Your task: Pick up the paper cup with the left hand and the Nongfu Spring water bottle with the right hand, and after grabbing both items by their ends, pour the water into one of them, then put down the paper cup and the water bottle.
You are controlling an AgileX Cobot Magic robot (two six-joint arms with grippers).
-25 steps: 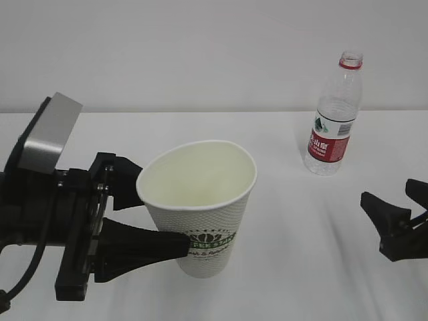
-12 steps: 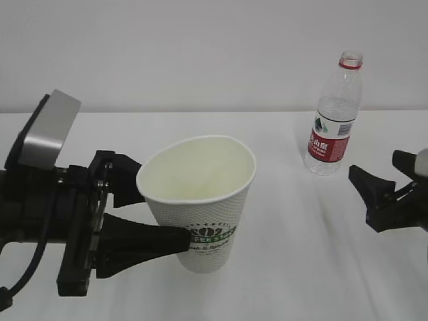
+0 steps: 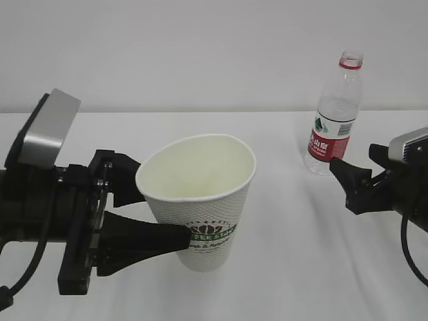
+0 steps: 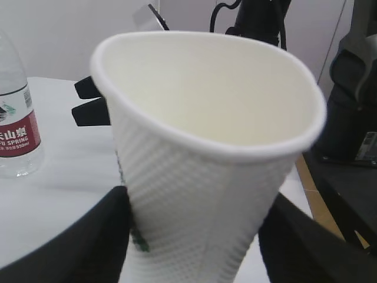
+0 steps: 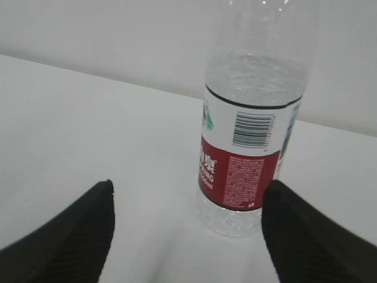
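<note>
My left claw point(image 3: 164, 217) grasps the paper cup point(image 3: 199, 200) above the worktop point(image 3: 294, 227), while my right claw point(image 3: 348, 180), released wide, has come close to the standing Nongfu Spring water bottle point(image 3: 334, 114).

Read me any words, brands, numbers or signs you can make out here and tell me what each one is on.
"SPRING" and "550ml": on the red label of the water bottle, left wrist view.
White Chinese characters on that label: "山泉", the rest cut off at the picture's edge.
Barcode and fine print on the bottle's label, right wrist view: too small to read.
Green-and-black logo text near the base of the paper cup: too blurred to read.
</note>
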